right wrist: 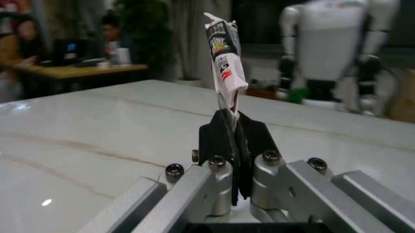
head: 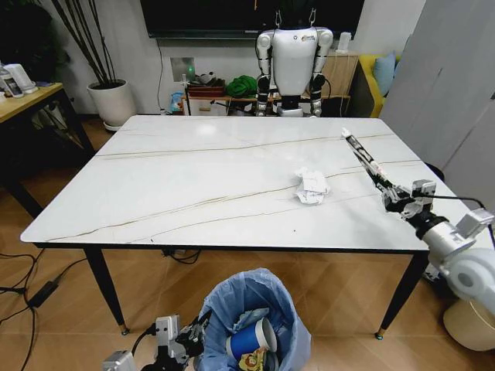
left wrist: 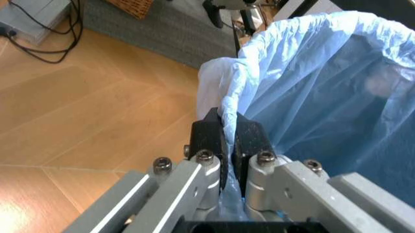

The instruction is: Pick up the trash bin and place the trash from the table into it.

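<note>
Looking down from the head, the right gripper pinched a flattened wrapper above the table, a crumpled paper wad lying nearby. Left wrist: the left gripper clamped the trash bin liner, which could tear. Right wrist: the thin wrapper might slip.

— Where's the small round trash bin lined with crinkly translucent blue plastic?

— Below the near edge of the white marble-look table with thin dark veins, bag mouth open. A blue paper cup with white inside lies tipped in it, a red-and-yellow scrap just beside.

— What lies on the table?

— A crumpled white paper wad, right of the table's centre. A flattened white printed wrapper stands tilted above the right side.
</note>
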{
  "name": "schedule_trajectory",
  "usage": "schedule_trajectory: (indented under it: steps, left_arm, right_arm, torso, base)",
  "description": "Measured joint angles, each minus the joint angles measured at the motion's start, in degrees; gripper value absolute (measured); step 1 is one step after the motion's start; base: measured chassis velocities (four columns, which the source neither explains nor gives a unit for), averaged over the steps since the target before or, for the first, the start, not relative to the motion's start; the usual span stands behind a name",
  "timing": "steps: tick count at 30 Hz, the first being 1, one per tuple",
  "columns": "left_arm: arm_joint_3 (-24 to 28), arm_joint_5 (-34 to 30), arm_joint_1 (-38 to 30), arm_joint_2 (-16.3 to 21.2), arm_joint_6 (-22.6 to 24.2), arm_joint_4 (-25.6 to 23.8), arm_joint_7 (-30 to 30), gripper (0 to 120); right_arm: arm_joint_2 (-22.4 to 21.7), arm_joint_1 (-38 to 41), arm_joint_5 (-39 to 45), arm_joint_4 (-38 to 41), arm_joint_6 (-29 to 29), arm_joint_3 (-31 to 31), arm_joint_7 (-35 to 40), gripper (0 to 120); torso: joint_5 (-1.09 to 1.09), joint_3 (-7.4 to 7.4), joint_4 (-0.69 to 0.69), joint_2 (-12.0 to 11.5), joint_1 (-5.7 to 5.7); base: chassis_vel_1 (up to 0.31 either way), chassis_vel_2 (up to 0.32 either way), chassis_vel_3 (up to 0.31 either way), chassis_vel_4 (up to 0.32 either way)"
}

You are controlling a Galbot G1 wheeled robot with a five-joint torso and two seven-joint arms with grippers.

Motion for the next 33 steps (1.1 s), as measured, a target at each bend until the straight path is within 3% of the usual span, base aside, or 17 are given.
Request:
schedule_trajectory:
  steps: [1,2,3,4,11,15,21,29,33]
  left_arm:
    - [0.00,0.00,0.00,0.00,0.00,0.00,0.00,0]
    - [-0.31,0.03,0.42,-0.54,-0.01,-0.46,0.01,0]
    - [-0.41,0.04,0.51,-0.71,-0.01,-0.61,0.01,0]
    - [-0.93,0.10,0.71,-1.10,-0.05,-1.14,0.02,0]
    - [-1.15,0.45,1.10,-1.30,-0.12,-1.31,0.04,0]
    - [-1.35,1.01,1.29,-2.59,-0.20,-1.43,0.07,0]
    - [-1.12,1.61,1.15,-3.48,-0.20,-0.68,-0.20,0]
    - [-0.94,2.13,1.11,-4.40,-0.20,-0.45,-0.18,0]
    - [-0.76,2.37,1.11,-4.79,-0.18,-0.36,-0.11,0]
  right_arm:
    - [0.00,0.00,0.00,0.00,0.00,0.00,0.00,0]
    - [-1.48,-0.61,-1.16,1.86,0.22,0.46,-6.50,0]
    - [-1.80,-0.76,-1.45,2.44,0.27,0.52,-8.12,0]
    - [-3.36,-1.72,-3.25,7.88,-0.84,0.67,-16.35,0]
    - [-4.56,-2.62,-8.75,12.78,-2.98,0.97,-23.86,0]
    - [-5.58,-2.59,-24.08,13.47,-0.59,1.05,-33.48,0]
    - [-5.76,-2.51,-32.46,13.55,2.42,2.53,-38.57,0]
    - [-5.77,-2.24,-33.34,13.58,3.76,2.39,-39.90,0]
    - [-5.45,-2.18,-32.78,13.27,3.74,2.16,-40.23,10]
  torso:
    - [0.00,0.00,0.00,0.00,0.00]
    - [0.04,0.00,0.03,0.00,0.00]
    - [0.05,0.00,0.04,0.00,0.00]
    - [0.03,0.00,0.05,0.00,0.00]
    - [0.04,0.00,0.02,0.00,0.00]
    - [0.06,0.00,0.03,0.00,0.00]
    - [0.04,0.00,0.03,0.00,0.00]
    - [0.05,0.00,0.03,0.00,0.00]
    - [0.05,0.00,0.03,0.00,0.00]
  base:
    - [0.000,0.000,0.000,0.000]
    - [0.000,0.000,0.000,0.000]
    - [0.000,0.000,0.000,0.000]
    - [0.000,0.000,0.000,0.000]
    - [0.000,0.000,0.000,0.000]
    - [0.000,0.000,0.000,0.000]
    - [0.000,0.000,0.000,0.000]
    - [0.000,0.000,0.000,0.000]
    - [0.000,0.000,0.000,0.000]
